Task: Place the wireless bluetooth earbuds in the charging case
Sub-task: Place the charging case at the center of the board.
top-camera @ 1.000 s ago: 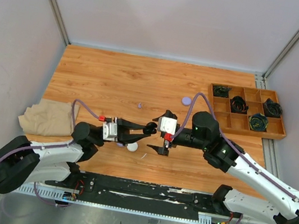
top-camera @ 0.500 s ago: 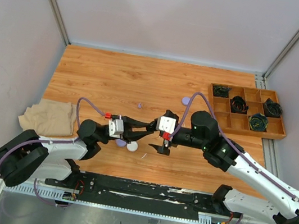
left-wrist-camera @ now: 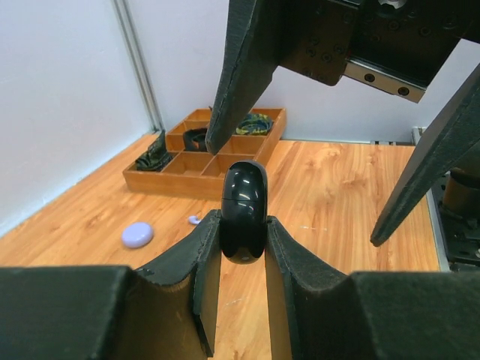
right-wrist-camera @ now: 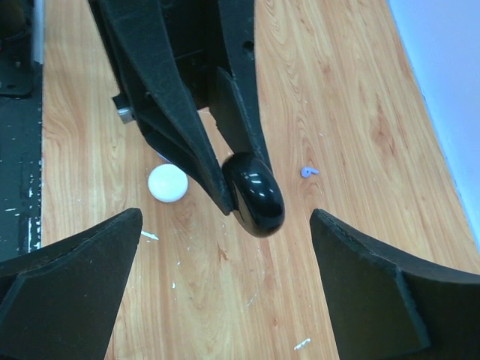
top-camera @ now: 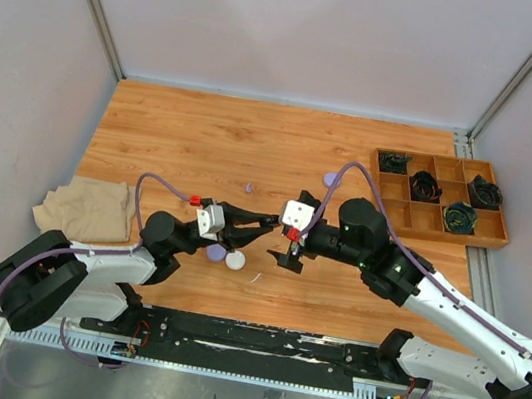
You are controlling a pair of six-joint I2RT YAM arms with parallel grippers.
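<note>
Left gripper (left-wrist-camera: 242, 226) pinches the black charging case (left-wrist-camera: 244, 193) edge-on, mid-table; right gripper (right-wrist-camera: 226, 216) spread wide around it, empty; lavender earbud (right-wrist-camera: 308, 172) loose on table (right-wrist-camera: 352, 90) beyond; nothing inserted yet.

wooden table (top-camera: 185, 136) | tan cloth (top-camera: 87, 210) left edge | compartment tray (top-camera: 423, 217) right | white case (top-camera: 235, 261), lavender case (top-camera: 331, 179), lavender earbud (top-camera: 249, 188) mid-table

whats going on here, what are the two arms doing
The left gripper is clamped on a black charging case, holding it on edge above the table. The right gripper faces it, jaws spread wide to either side and touching nothing. The case looks closed. A white case and a tiny lavender earbud lie loose on the table below.
</note>
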